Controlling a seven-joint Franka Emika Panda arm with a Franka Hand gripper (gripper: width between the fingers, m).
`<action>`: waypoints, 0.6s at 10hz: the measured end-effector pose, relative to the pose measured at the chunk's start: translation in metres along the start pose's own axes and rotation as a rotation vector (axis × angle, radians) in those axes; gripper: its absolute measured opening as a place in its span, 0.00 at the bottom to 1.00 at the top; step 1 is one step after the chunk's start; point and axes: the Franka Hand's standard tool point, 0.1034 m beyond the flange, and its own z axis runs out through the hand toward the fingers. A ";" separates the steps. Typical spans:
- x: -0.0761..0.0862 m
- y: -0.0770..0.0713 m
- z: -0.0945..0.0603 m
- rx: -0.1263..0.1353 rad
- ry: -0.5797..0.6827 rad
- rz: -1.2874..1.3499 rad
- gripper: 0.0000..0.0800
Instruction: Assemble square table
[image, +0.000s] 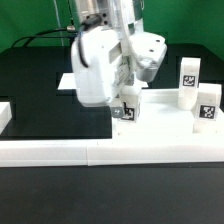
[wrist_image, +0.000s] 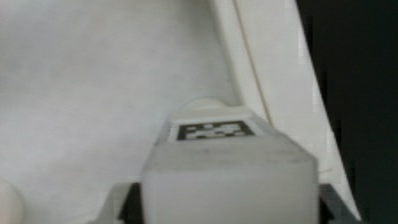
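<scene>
The white square tabletop (image: 165, 128) lies flat toward the exterior view's right. My gripper (image: 124, 97) hangs over its near corner on the exterior view's left, shut on a short white tagged leg (image: 127, 109) that stands upright at that corner. In the wrist view the leg (wrist_image: 221, 160) fills the gap between my dark fingers (wrist_image: 128, 203), its tag facing the camera, with the tabletop (wrist_image: 107, 80) beyond it. Whether the leg's tip sits in a socket is hidden. Two more legs (image: 189, 80) (image: 207, 106) stand upright on the slab's far right.
A long white border rail (image: 60, 152) runs along the front, with a short white block (image: 5, 115) at the exterior view's left. The black table (image: 40, 90) spreads to the left. A flat white sheet (image: 67, 82) peeks out behind the arm.
</scene>
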 end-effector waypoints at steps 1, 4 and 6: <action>0.000 0.000 0.000 0.012 -0.023 0.083 0.37; -0.001 0.000 0.000 0.029 -0.025 0.245 0.39; -0.001 0.002 0.001 0.024 -0.022 0.230 0.41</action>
